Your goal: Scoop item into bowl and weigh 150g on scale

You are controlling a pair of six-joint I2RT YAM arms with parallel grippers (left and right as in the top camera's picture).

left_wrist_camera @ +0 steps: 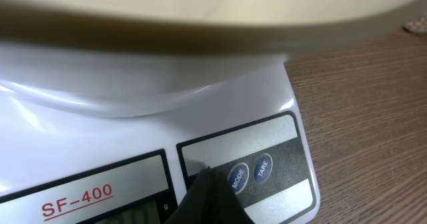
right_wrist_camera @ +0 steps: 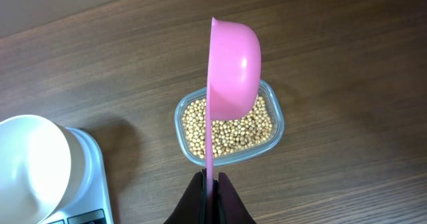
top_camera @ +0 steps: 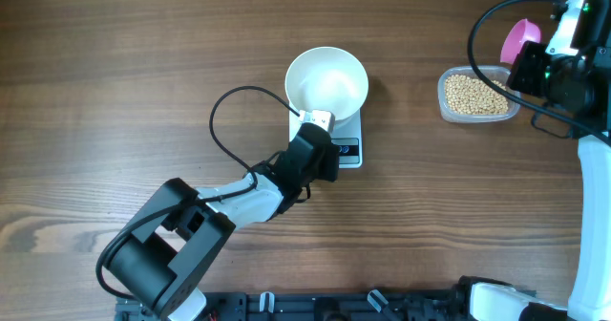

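The white bowl (top_camera: 326,80) stands empty on the white scale (top_camera: 351,130). My left gripper (top_camera: 323,141) is shut with nothing in it. Its black tip (left_wrist_camera: 208,175) rests on the scale's dark button panel (left_wrist_camera: 280,154), just left of the MODE button (left_wrist_camera: 237,176). My right gripper (right_wrist_camera: 211,179) is shut on the thin handle of a pink scoop (right_wrist_camera: 233,67). The scoop is held on edge above the tan beans (right_wrist_camera: 230,127) in a clear tub (right_wrist_camera: 277,127). Seen from overhead, the scoop (top_camera: 520,36) hangs just past the tub's upper right corner.
Bare wooden tabletop surrounds the scale and the tub. The TARE button (left_wrist_camera: 263,167) sits right of MODE. The left arm's black cable (top_camera: 224,120) loops over the table to the left of the bowl. The bowl fills the top of the left wrist view.
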